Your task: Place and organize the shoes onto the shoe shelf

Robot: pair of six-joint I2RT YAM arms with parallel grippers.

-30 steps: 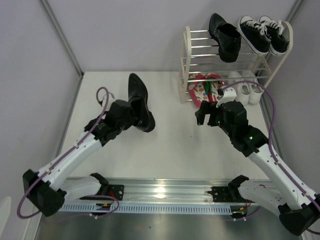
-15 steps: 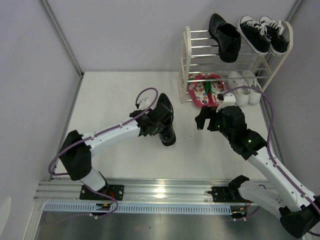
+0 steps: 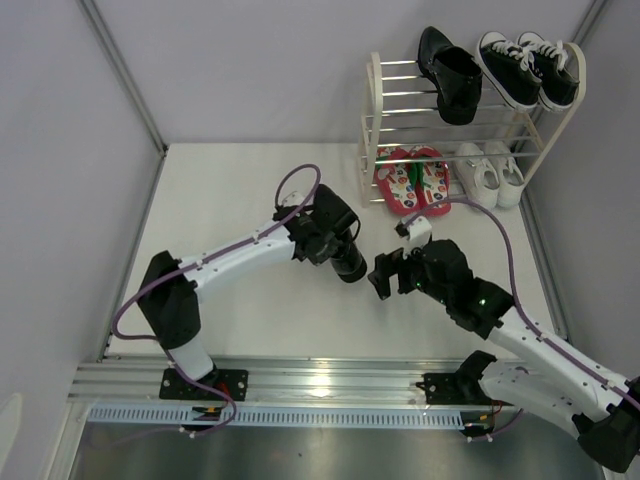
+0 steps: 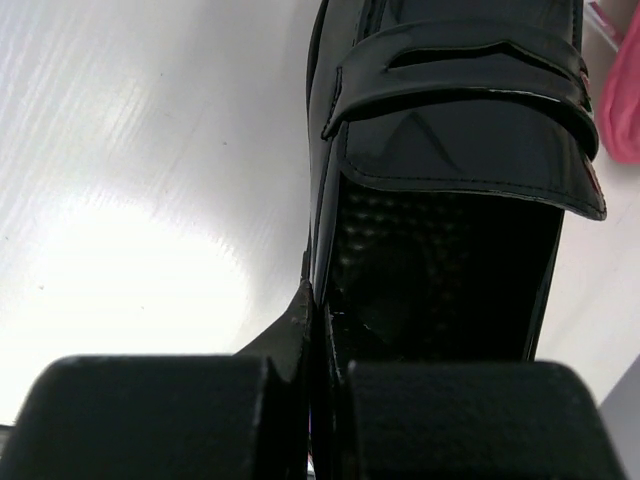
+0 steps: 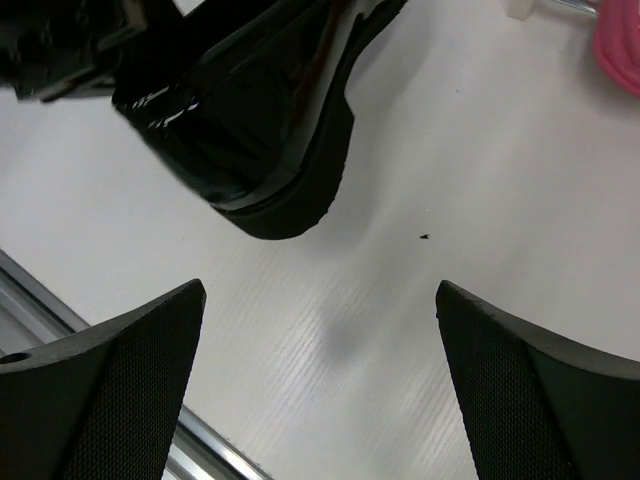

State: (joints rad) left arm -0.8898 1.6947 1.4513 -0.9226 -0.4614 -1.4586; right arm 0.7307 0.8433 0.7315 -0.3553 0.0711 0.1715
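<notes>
White flat tabletop (image 3: 230, 180) lies under both sets of fingers. The small two-tier shoe shelf with white side frames and thin metal bars (image 3: 372, 100) stands beyond the right fingers (image 3: 381, 282), well apart from them.

- **Top tier:** one glossy black leather dress shoe (image 3: 448, 72), with a pair of black canvas sneakers with white laces (image 3: 530, 68) beside it.
- **Bottom tier:** red printed flip-flops (image 3: 412, 180), with white lace-up sneakers (image 3: 490, 175) next to them on the robot's right.

The second glossy black dress shoe (image 4: 450, 120) is in the left fingers (image 4: 200, 420). They are clamped tight on its side wall at the heel opening, one finger outside and one inside.

The right fingers are spread fully wide and hold nothing. The held shoe's heel end is just ahead of them, not touching.
</notes>
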